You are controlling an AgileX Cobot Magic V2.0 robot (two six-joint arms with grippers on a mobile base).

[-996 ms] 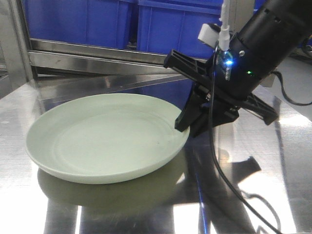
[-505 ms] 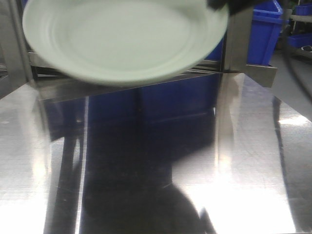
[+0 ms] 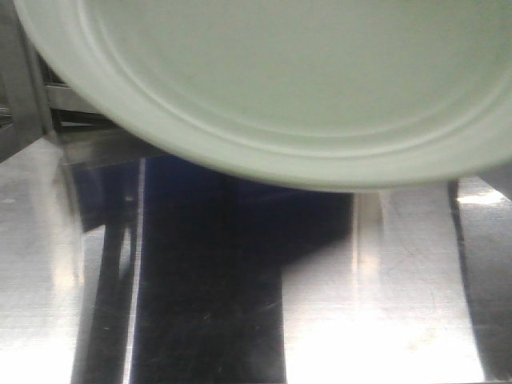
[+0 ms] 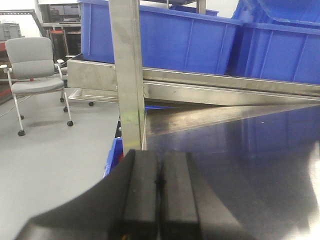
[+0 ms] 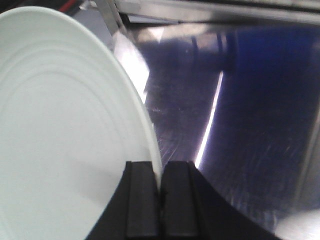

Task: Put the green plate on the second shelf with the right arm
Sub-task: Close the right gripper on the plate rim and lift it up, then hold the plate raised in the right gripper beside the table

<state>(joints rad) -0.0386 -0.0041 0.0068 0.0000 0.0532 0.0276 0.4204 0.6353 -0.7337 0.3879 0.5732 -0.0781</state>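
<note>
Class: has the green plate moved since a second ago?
Yes. The green plate has risen off the steel tabletop and hangs above it, nearer the camera, rim pinched by the right gripper.

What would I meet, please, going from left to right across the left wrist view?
grey office chair → steel upright post → right-hand blue bin

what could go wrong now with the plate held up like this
1. The black right gripper pinches only the thin rim of the round pale green plate, so it may pivot or slip out.
2. It hangs above the shiny steel table; a drop could crack it.
</note>
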